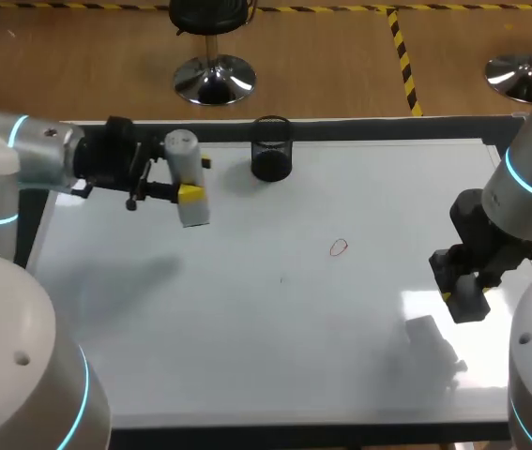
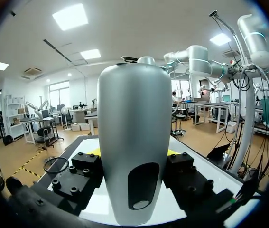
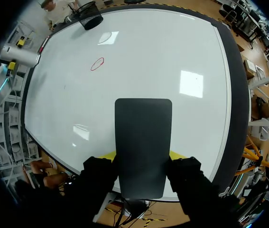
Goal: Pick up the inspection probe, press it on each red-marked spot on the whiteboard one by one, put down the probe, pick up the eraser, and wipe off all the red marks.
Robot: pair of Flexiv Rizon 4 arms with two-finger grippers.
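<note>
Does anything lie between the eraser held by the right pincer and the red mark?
Nothing visible: only bare whiteboard separates the eraser from the red mark; the mesh cup stands off that line.

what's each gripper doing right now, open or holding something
Left gripper: closed, holding the silver-grey rounded inspection probe.
Right gripper: closed, holding the flat dark rectangular eraser.
</note>
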